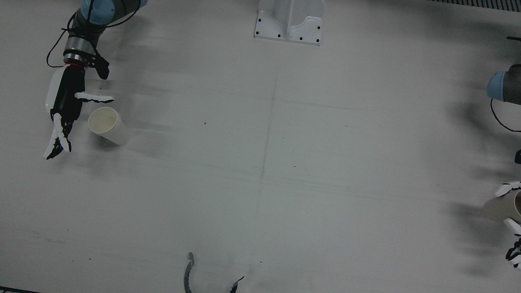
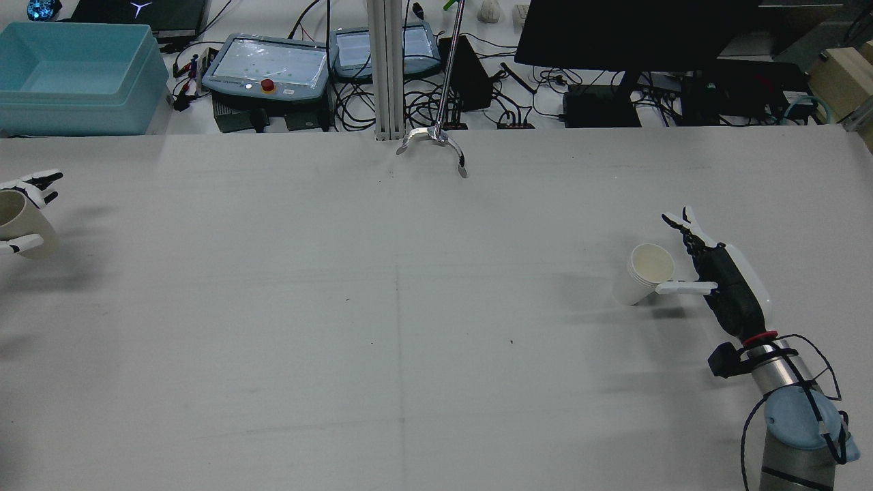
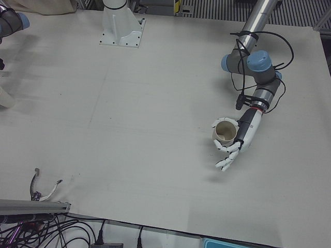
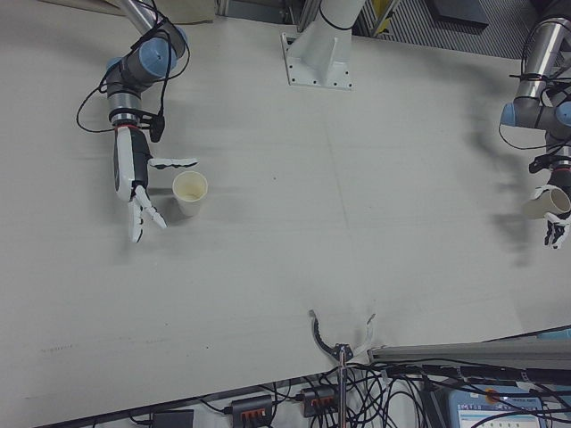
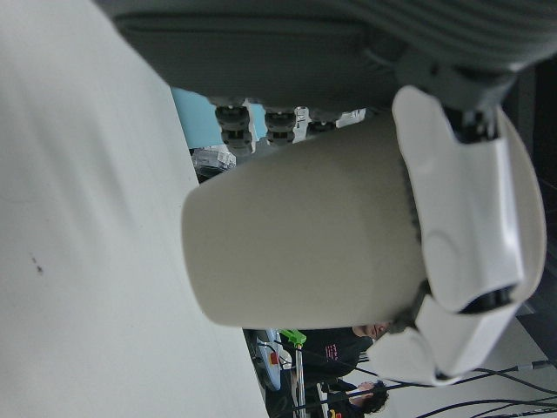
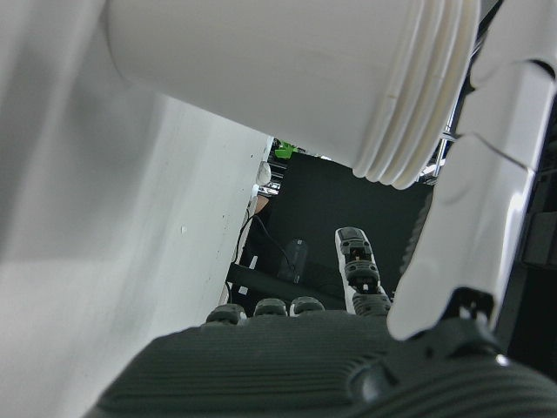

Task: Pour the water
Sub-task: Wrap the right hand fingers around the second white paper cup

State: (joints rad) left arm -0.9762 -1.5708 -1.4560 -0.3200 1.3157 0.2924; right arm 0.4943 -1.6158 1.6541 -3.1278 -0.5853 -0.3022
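Note:
A stack of white paper cups [image 1: 108,124] [image 2: 644,273] [image 4: 189,193] stands on the table before my right arm. My right hand [image 1: 65,110] [image 2: 723,286] [image 4: 136,183] is open beside it, thumb reaching along one side and fingers spread past the other, not clasping it. In the right hand view the stack [image 6: 287,78] fills the top. A beige paper cup [image 3: 225,132] [image 1: 502,207] [image 2: 17,221] [image 5: 305,244] is held upright by my left hand [image 3: 239,138] [image 4: 555,223], whose fingers wrap its wall. No water shows in either.
A curved metal hook [image 2: 433,140] [image 1: 188,272] hangs at the table's operator-side edge. A white pedestal [image 1: 289,20] is bolted at the robot side. A blue bin [image 2: 75,68], control boxes and cables lie beyond the table edge.

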